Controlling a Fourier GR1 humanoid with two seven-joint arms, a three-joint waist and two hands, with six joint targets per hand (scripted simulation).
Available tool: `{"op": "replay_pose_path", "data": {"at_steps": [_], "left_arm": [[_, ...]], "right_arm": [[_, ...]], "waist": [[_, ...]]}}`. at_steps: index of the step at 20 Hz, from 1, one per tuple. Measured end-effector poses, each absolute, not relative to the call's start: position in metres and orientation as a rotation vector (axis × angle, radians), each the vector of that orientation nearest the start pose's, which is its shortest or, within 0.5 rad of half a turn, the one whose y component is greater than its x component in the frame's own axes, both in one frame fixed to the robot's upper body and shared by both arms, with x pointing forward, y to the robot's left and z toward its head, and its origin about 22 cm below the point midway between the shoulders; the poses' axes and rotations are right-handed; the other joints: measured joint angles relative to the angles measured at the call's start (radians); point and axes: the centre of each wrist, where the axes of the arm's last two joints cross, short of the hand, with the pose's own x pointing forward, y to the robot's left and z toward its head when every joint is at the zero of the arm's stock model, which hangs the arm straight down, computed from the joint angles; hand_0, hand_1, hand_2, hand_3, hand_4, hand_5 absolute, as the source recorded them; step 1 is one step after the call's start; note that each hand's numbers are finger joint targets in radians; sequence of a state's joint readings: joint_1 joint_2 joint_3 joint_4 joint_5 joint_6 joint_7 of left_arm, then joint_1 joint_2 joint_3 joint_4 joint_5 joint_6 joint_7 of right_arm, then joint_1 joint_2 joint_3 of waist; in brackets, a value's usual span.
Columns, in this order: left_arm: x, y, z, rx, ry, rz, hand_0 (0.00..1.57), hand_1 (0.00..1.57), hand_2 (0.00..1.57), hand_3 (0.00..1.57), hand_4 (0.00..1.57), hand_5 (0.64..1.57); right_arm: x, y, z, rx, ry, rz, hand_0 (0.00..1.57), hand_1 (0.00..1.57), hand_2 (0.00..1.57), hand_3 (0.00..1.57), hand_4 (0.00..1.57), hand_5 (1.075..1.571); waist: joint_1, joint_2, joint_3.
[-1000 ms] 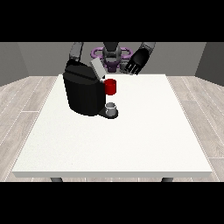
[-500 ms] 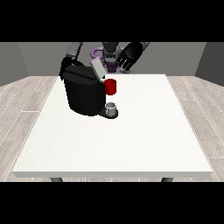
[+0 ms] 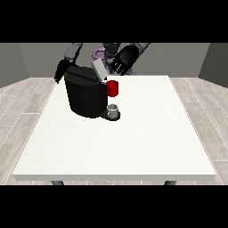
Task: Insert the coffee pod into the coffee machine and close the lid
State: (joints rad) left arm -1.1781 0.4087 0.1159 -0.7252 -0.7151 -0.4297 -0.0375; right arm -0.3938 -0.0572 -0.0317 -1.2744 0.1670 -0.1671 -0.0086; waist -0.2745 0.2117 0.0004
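The black coffee machine (image 3: 85, 95) stands on the white table (image 3: 147, 133), left of centre. Its grey lid (image 3: 99, 69) is raised and tilts up to the left above the red front piece (image 3: 112, 88). A small grey cup (image 3: 114, 109) sits on the machine's base below that piece. The hand at the view's right (image 3: 124, 60) hovers just right of the lid's top edge, its fingers pointing at the lid. Behind the machine's top left corner, the hand at the view's left (image 3: 62, 71) hangs with its fingers pointing down. I see no separate coffee pod.
The robot's torso (image 3: 109, 48), with a purple ring on it, is behind the machine at the table's far edge. The table's right half and front part are bare white surface.
The hand at the view's right has swung left, from beside the red piece to the lid's top edge. The lid is still raised at the same angle. The other hand has moved left and down to the machine's top left corner.
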Motion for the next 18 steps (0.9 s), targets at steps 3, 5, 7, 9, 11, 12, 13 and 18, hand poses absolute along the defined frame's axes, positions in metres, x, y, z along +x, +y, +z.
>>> {"op": "replay_pose_path", "data": {"at_steps": [3,5,7,9,11,12,13,18], "left_arm": [[0.458,0.234,0.258,0.607,-1.534,-1.11,1.2,1.2,1.29,1.25,0.49,1.571],[0.458,0.238,0.267,0.625,-1.551,-1.107,1.19,1.19,1.27,1.23,0.47,1.571],[0.459,0.238,0.262,0.622,-1.545,-1.119,1.17,1.17,1.24,1.22,0.46,1.571],[0.459,0.241,0.26,0.614,-1.538,-1.131,1.2,1.2,1.26,1.23,0.46,1.571],[0.459,0.241,0.266,0.623,-1.543,-1.125,1.26,1.26,1.29,1.23,0.43,1.571],[0.46,0.236,0.266,0.618,-1.543,-1.128,1.24,1.24,1.29,1.22,0.43,1.571],[0.46,0.238,0.262,0.615,-1.54,-1.128,1.25,1.25,1.29,1.22,0.43,1.571],[0.461,0.239,0.269,0.625,-1.559,-1.122,1.19,1.19,1.23,1.19,0.43,1.571]], "right_arm": [[0.338,-0.211,0.039,-0.237,-1.678,0.13,0.0,0.0,0.0,0.0,0.15,1.571],[0.342,-0.212,0.047,-0.24,-1.7,0.121,0.0,0.0,0.0,0.0,0.1,1.571],[0.343,-0.211,0.051,-0.243,-1.701,0.12,0.0,0.0,0.0,0.0,0.0,1.571],[0.342,-0.216,0.048,-0.249,-1.687,0.121,0.0,0.0,0.0,0.0,0.0,1.571],[0.344,-0.212,0.05,-0.25,-1.694,0.12,0.0,0.0,0.0,0.0,0.19,1.571],[0.344,-0.214,0.048,-0.251,-1.693,0.116,0.0,0.0,0.0,0.0,0.22,1.571],[0.342,-0.213,0.046,-0.249,-1.69,0.118,0.0,0.0,0.0,0.0,0.15,1.571],[0.344,-0.214,0.049,-0.256,-1.708,0.121,0.0,0.0,0.0,0.0,0.12,1.571]], "waist": [[-0.005,0.023,-0.0002],[-0.011,0.048,0.0],[-0.009,0.053,-0.0002],[-0.007,0.05,-0.0001],[-0.011,0.065,-0.0001],[-0.008,0.068,-0.0002],[-0.01,0.066,-0.0001],[-0.017,0.089,0.0009]]}}
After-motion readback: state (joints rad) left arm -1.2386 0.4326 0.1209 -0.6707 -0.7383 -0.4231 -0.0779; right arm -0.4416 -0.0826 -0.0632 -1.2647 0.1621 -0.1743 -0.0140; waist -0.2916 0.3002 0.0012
